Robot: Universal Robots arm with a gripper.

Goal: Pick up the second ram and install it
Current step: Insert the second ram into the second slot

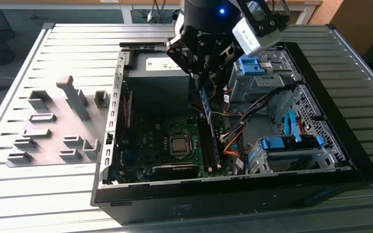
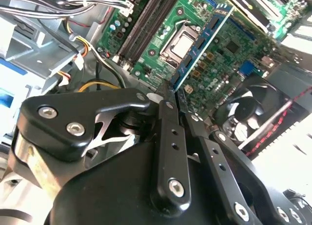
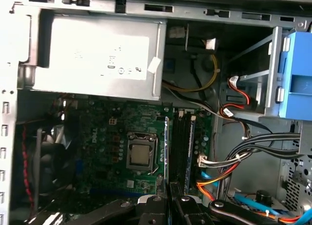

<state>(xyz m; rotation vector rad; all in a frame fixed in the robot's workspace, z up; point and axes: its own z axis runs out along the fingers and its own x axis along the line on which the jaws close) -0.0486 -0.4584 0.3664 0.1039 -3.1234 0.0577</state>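
Ribbed grey surface [image 1: 57, 194] carries an open computer case [image 1: 342, 145] in the exterior view, the gripper [image 1: 203, 73] above it clamped on the second ram [image 1: 207, 109]. In the second wrist view, that stick [image 2: 200, 47] hangs over the motherboard [image 2: 229, 44].

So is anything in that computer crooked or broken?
Nothing looks broken or spilled. The gripper pinches the second ram by one end and holds it above the green motherboard, not in a slot. The case lies open on its side with loose cables showing, which fits the job.
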